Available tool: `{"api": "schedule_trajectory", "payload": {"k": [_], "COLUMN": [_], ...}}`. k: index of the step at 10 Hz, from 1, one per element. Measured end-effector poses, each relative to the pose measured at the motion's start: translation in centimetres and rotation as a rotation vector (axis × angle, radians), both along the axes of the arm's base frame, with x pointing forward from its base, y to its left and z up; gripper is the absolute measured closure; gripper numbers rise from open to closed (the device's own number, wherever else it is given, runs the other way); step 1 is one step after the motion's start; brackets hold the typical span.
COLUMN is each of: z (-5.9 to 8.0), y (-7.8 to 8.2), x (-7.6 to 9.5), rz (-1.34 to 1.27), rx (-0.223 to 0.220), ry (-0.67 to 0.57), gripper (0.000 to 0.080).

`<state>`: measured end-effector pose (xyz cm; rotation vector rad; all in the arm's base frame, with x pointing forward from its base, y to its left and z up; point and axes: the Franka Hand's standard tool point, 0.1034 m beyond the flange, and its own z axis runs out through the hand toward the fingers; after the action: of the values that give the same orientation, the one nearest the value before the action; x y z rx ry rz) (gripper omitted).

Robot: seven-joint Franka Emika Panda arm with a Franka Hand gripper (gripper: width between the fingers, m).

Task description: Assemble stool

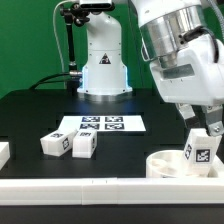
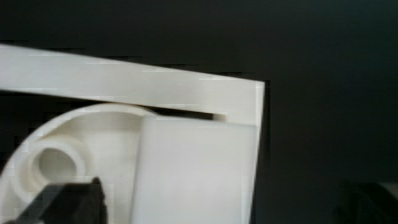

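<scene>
The leg (image 2: 199, 170) fills the middle, a broad white block over the rim of the round seat (image 2: 71, 130). Contact can't be told. From the leg, the seat's hole (image 2: 61, 160) lies at nine o'clock, a white rail (image 2: 125, 80) crosses at twelve, and black worktop (image 2: 338, 110) spreads at three. A dark, blurred finger (image 2: 82, 203) shows at six o'clock from the hole.

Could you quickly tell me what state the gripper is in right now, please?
The gripper is open near a stool leg at the round seat.
</scene>
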<state>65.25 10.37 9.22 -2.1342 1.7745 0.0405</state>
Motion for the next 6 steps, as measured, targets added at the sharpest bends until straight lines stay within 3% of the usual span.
{"api": "schedule_trajectory", "payload": {"k": [4, 6], "z": [-0.03, 0.09], "y": [-0.02, -0.01], "x": [-0.01, 0.15], "rz": [0.311, 0.584], "rx": [-0.069, -0.153], "ry": [-0.097, -0.169], "gripper": [0.0151, 0.0151]}}
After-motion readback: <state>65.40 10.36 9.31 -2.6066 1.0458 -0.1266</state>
